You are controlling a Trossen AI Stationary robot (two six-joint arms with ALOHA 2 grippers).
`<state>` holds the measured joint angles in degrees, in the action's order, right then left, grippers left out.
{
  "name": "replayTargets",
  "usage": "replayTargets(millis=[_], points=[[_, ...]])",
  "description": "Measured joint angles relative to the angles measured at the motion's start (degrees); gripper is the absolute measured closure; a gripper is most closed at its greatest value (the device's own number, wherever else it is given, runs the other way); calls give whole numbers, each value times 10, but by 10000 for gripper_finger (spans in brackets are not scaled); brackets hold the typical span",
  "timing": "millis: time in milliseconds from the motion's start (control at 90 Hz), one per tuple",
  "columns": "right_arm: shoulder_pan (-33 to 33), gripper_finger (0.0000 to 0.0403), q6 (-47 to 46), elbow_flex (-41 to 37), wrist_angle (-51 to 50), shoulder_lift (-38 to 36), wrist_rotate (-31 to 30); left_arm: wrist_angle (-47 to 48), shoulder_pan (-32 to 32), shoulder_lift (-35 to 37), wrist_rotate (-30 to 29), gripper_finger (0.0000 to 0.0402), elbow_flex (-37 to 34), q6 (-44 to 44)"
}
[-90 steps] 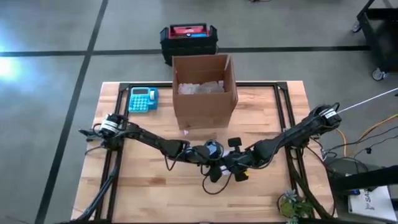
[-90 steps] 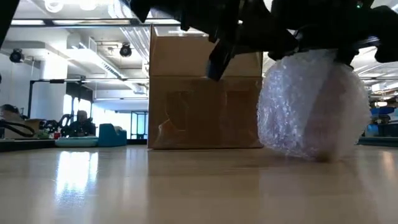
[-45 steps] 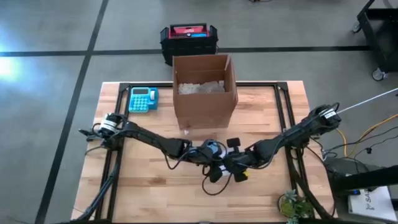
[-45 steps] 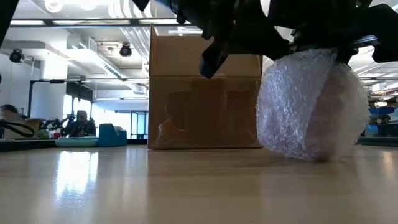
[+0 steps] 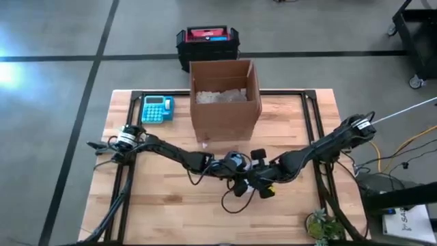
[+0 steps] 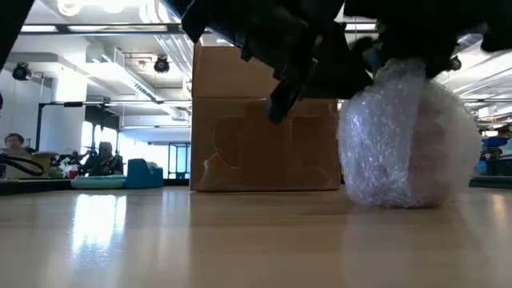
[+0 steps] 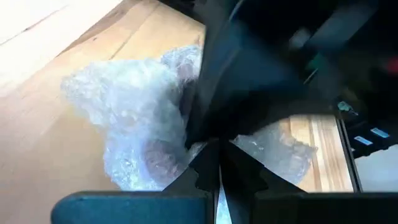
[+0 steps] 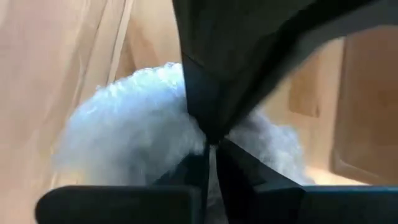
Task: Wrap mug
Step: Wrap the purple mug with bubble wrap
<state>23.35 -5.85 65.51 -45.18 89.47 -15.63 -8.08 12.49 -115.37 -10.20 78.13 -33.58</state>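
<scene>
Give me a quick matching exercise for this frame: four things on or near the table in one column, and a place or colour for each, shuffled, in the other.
Things:
1. cardboard box
2. calculator
3. bubble-wrapped mug
4. toolbox

Descriptions:
A. teal, on the table left of the box
B. on the floor beyond the table, red lid
C. open-topped, at the table's far edge
D. between both grippers, in front of the box

Pairs: 1-C, 2-A, 3-D, 4-B

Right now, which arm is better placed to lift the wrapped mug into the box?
Probably left, marginally. Both end effectors, left and right, are pinched on the bubble-wrapped mug. In the high view the left one sits nearer the cardboard box; the right is on the bundle's far side.
</scene>
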Motion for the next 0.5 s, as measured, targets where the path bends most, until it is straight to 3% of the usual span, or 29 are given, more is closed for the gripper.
replayTargets(millis=[133,278,500], points=[[3,389,-2,43,-63,-1,-3,1,0,0,0,400,0,0],[11,389,0,60,-67,-2,20,1,0,0,0,400,0,0],[9,389,14,29,10,2,55,2,0,0,0,400,0,0]])
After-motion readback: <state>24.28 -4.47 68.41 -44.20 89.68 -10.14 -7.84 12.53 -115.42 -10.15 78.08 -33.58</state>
